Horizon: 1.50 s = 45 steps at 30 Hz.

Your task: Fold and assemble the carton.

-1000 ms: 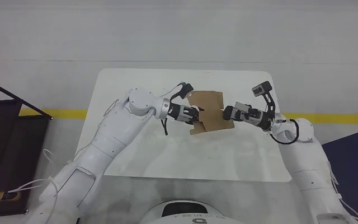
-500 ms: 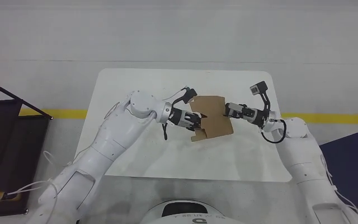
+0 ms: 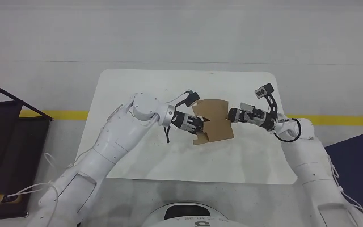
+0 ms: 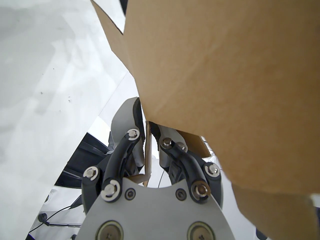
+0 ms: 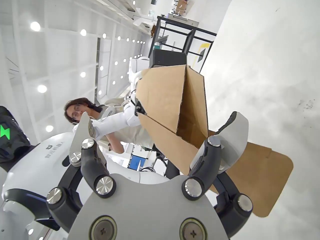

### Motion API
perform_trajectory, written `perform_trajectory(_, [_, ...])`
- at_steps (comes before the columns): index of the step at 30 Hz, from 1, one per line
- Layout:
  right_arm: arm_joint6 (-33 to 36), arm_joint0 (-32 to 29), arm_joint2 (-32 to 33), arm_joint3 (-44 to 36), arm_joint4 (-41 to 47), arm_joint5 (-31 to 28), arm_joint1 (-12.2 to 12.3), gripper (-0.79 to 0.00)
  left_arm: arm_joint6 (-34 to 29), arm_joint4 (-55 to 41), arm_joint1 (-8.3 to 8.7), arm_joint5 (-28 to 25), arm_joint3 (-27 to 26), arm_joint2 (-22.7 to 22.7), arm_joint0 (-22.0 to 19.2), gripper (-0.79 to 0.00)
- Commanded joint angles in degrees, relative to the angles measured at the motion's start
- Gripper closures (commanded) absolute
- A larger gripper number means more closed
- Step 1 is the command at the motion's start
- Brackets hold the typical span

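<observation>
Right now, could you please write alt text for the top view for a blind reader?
A brown carton is held over a white table between two robot grippers. The left gripper grips one edge; the right gripper is at the opposite edge.

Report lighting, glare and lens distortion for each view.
Top view: soft, even light on the table and carton, no glare. Left wrist view: bolts glint on the left gripper; the carton's near face is evenly lit. Right wrist view: ceiling lamps blow out to white spots; the wide lens bows the wall lines.
</observation>
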Motion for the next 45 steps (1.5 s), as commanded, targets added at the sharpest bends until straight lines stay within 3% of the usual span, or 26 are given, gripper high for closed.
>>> perform_trajectory(1, [1.4,-0.2,0.3,-0.2,1.7,1.4,0.1,-0.785,0.0,0.2,0.07,0.0,0.2,0.0,0.1,0.0])
perform_trajectory(7, [6.4,-1.3,0.3,-3.0,2.2,6.4,0.8,-0.785,0.2,-0.7,0.1,0.0,0.5,-0.1,0.1,0.0])
perform_trajectory(15, [7.0,-2.6,-0.1,-5.9,-2.8,7.0,1.7,-0.785,1.4,-0.7,0.15,0.0,1.0,-0.1,0.0,0.0])
perform_trajectory(19, [5.0,-3.3,1.1,-5.2,-4.6,5.0,2.2,-0.785,2.6,0.3,0.3,0.3,1.0,-0.2,0.2,0.0])
perform_trajectory(26, [-6.6,-4.5,3.1,-5.3,-5.5,3.3,2.3,-0.785,3.5,1.0,0.52,0.6,0.3,-0.3,0.8,0.0])
perform_trajectory(36, [-1.9,-6.7,2.0,-10.0,-0.7,-1.9,2.0,-0.785,3.8,0.6,0.6,0.5,-0.5,0.0,1.5,0.0])
perform_trajectory(45, [-4.7,-6.5,-1.6,-11.0,-7.5,-4.6,1.7,-0.785,3.5,0.6,0.85,0.7,-1.0,-0.2,1.9,0.0])
